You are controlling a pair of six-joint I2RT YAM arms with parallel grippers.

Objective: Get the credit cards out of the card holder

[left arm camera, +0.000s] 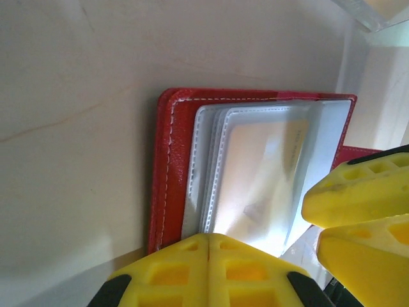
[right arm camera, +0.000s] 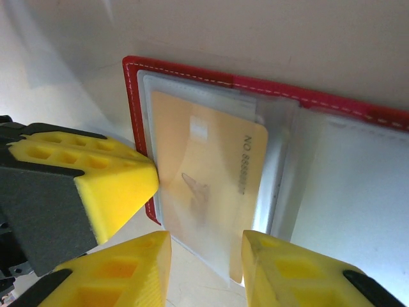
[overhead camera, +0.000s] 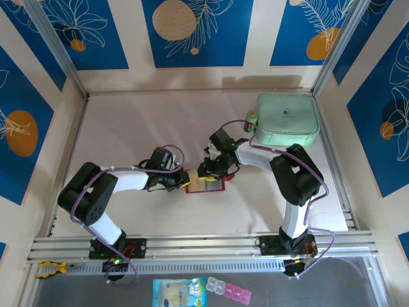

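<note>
The red card holder (overhead camera: 206, 186) lies open on the table between both arms, its clear pockets facing up (left arm camera: 169, 166) (right arm camera: 192, 73). A tan-gold credit card (right arm camera: 211, 179) sits in a clear pocket, and its lower end sticks out past the holder's edge; the same card shows through the pocket (left arm camera: 268, 173) in the left wrist view. My left gripper (left arm camera: 209, 240) (overhead camera: 181, 181) is shut, with the holder's left edge between its tips. My right gripper (right arm camera: 206, 256) (overhead camera: 214, 169) is part-way open, and the card's protruding end lies in the gap. Whether its fingers touch the card I cannot tell.
A big mint green case (overhead camera: 287, 119) stands at the back right, with a small green item (overhead camera: 252, 120) beside it. Metal frame rails line the table's sides and front. A printed packet (overhead camera: 181, 293) and a pill box (overhead camera: 229, 291) lie below the front rail.
</note>
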